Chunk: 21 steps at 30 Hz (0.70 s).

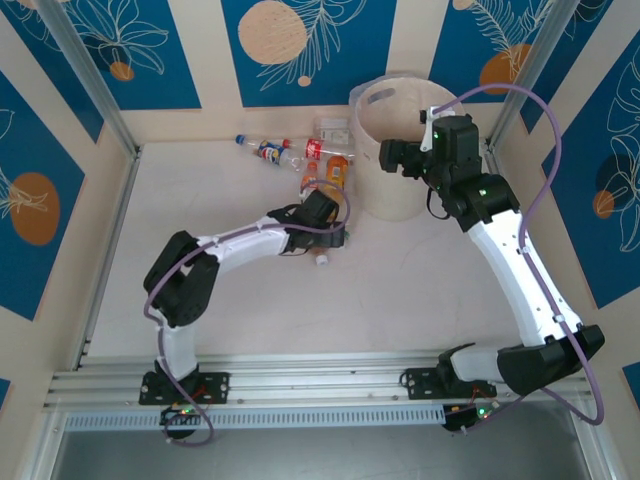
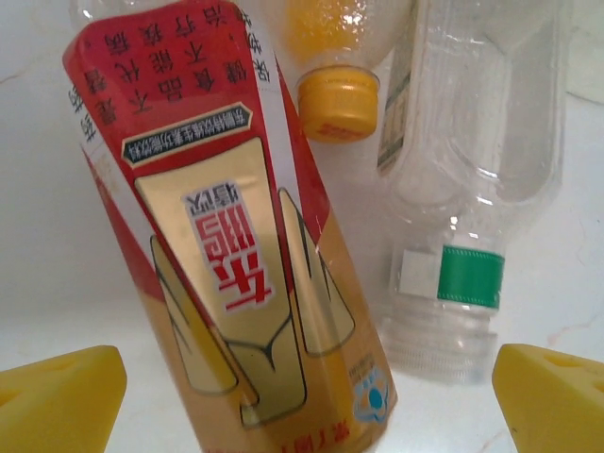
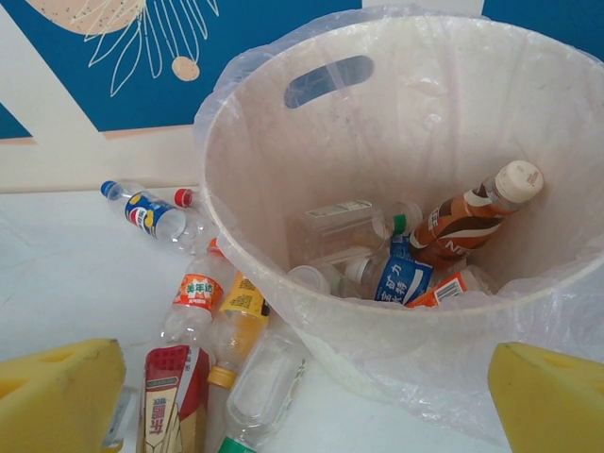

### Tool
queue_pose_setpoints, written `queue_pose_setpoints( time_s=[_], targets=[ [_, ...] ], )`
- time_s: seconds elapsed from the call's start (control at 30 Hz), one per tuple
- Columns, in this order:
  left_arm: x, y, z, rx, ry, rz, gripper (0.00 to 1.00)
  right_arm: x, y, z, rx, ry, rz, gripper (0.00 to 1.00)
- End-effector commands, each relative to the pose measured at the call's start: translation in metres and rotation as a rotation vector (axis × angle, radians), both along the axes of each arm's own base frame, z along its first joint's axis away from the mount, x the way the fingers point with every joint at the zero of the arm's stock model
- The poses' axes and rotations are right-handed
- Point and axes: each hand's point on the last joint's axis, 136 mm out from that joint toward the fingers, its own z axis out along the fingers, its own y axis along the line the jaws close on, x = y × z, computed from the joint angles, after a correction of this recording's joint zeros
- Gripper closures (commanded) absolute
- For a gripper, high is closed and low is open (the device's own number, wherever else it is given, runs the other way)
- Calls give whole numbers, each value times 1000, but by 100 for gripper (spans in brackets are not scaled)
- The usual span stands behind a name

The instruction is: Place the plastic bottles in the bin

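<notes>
Pincer (image 2: 307, 396) of outstretched left arm (image 1: 250, 240) gapes at red-labelled bottle (image 2: 226, 245).

Clear glossy plastic bottles (image 3: 260, 382), matt cream plastic bin (image 3: 396, 142), crinkled glossy film liner (image 3: 415, 373)

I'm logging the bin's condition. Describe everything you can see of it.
The bin is a large round cream-white bucket, plastic by its look, standing upright at the far side of the table. A handle slot is cut near the rim, and a clear liner folds out over its edge. Several bottles lie in its bottom. Loose bottles lie on the table beside its base.
</notes>
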Motion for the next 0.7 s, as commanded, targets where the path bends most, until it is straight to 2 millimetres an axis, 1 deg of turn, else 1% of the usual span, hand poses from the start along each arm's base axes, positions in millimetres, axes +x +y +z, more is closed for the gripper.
queue_pose_setpoints(
  time_s=[0.0,0.07,0.23,0.47,0.53,0.67],
  targets=[
    [10,15,-6,37,24,67,0,-6,-1,9,18,-33,-13,1],
    [14,18,-12,44,36,80,0,-6,-1,8,15,-34,-14,1],
    [17,23,-27,74,68,94,7,-7,0,9,16,-40,-12,1],
    [20,27,-45,85,104,92,8,-8,3,7,12,-35,-2,1],
    [21,32,-48,89,112,99,13,-8,4,6,14,-32,-1,1],
    [22,41,-56,102,126,116,16,-7,7,5,15,-30,4,1]
  ],
)
